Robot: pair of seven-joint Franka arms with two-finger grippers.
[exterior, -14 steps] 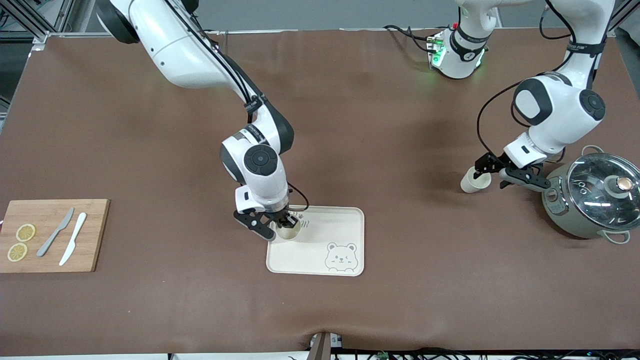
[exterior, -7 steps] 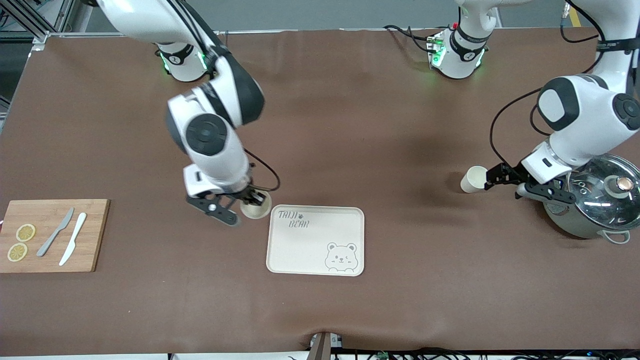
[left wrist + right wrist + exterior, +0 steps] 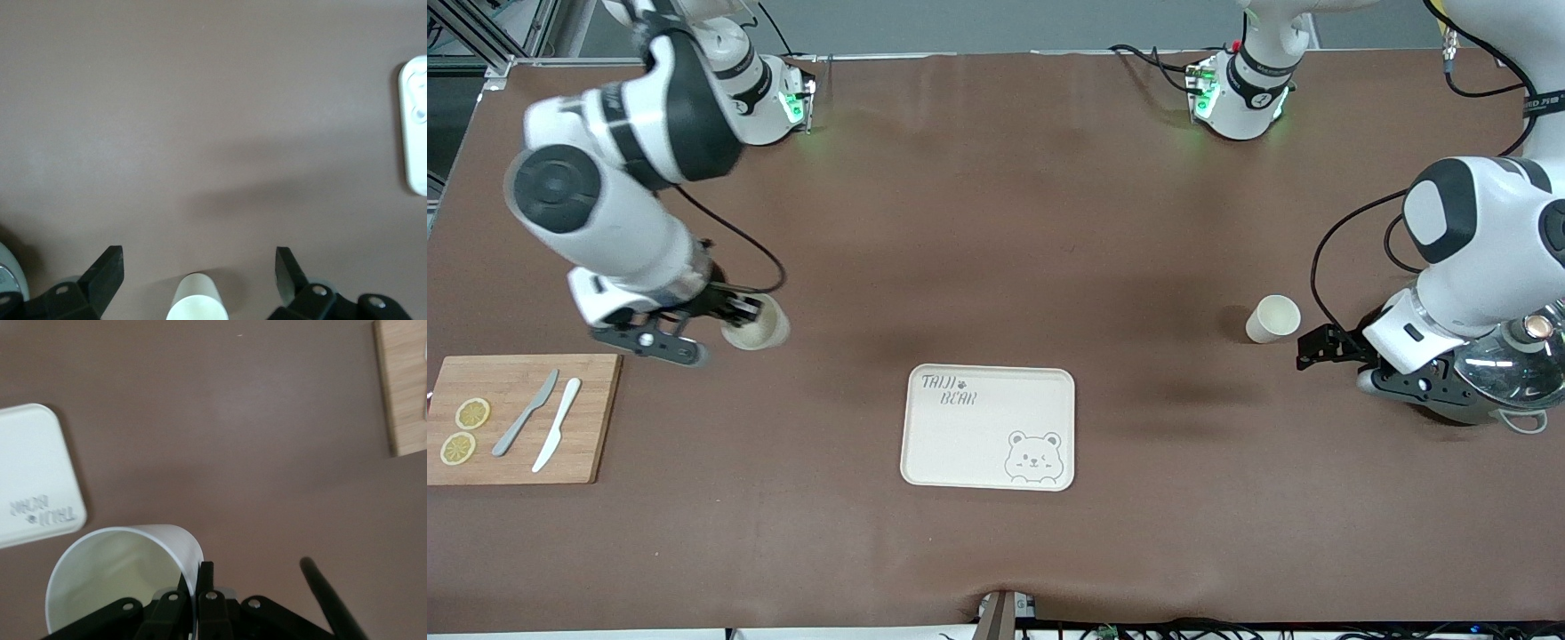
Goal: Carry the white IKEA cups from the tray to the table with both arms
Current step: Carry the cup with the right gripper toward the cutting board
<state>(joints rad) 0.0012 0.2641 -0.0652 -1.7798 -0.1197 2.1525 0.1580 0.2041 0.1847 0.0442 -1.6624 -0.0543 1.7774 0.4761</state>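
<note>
One white IKEA cup (image 3: pixel 1273 318) stands upright on the brown mat, toward the left arm's end of the table. My left gripper (image 3: pixel 1329 366) is open and empty, drawn back from that cup toward the pot. In the left wrist view the cup (image 3: pixel 195 303) shows between the spread fingers (image 3: pixel 107 273), untouched. My right gripper (image 3: pixel 738 313) is shut on the rim of the second white cup (image 3: pixel 758 327), over the mat beside the cutting board. In the right wrist view the fingers (image 3: pixel 205 587) pinch the cup wall (image 3: pixel 120 577).
The cream bear tray (image 3: pixel 989 427) lies in the middle with nothing on it. A wooden cutting board (image 3: pixel 525 418) with two knives and lemon slices sits at the right arm's end. A grey-green glass-lidded pot (image 3: pixel 1519 369) stands under the left arm.
My right arm lifted its cup off the tray and carried it toward the cutting board. My left gripper let go of the other cup and backed away toward the pot.
</note>
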